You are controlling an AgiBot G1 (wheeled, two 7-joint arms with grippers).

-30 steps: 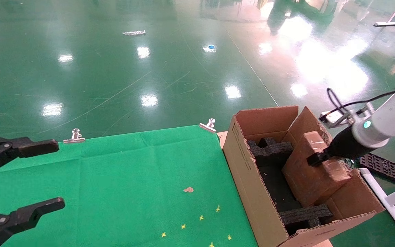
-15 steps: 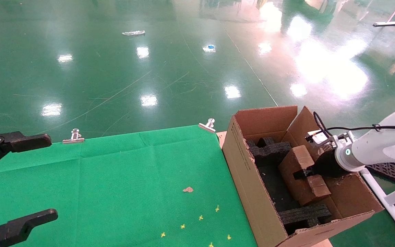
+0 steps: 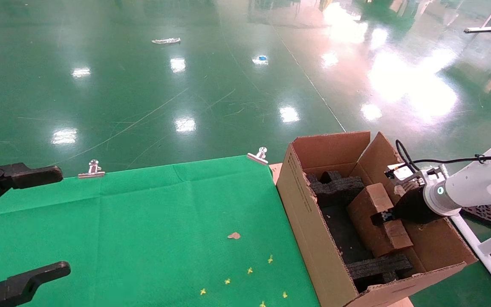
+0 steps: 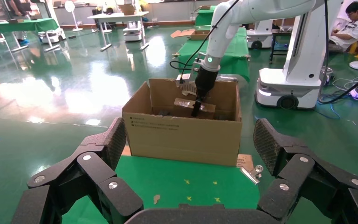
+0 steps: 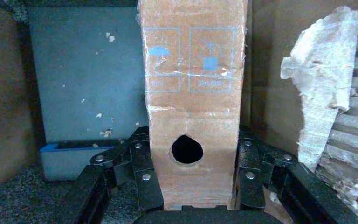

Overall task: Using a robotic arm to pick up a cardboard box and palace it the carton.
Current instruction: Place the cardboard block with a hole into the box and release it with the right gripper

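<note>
Nearest me, my left tool is hanging released over the green desk, fingers spread wide. Farther off on my right, the robotic arm is reaching into the carton, its right tool clamping the cardboard box, which is sitting tilted inside among black foam inserts.

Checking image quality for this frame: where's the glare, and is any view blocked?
Head view: ceiling-light glare blotches the green floor, strongest far right; carton evenly lit. Left wrist view: the left claw fills the foreground, open; floor glare behind. Right wrist view: the cardboard box, clamped in the right claw, blocks the centre; the surroundings are dim.
</note>
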